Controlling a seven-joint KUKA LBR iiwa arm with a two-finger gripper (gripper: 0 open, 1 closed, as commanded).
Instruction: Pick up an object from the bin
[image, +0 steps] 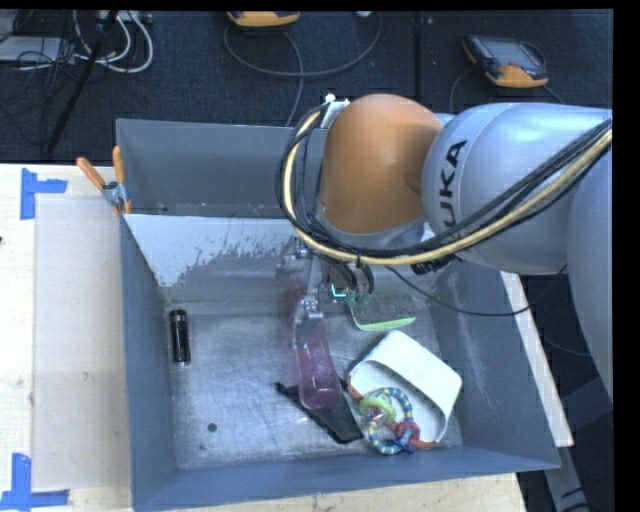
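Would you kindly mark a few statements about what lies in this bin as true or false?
1. A small black cylinder lies by itself in the left part of the bin. True.
2. The white cup lies in the far left corner. False: it lies near the right, at the near side.
3. The gripper is over the far end of the purple translucent thing in the middle. True.
4. The coloured ring toy touches the black cylinder. False: it lies at the white cup, far from the cylinder.
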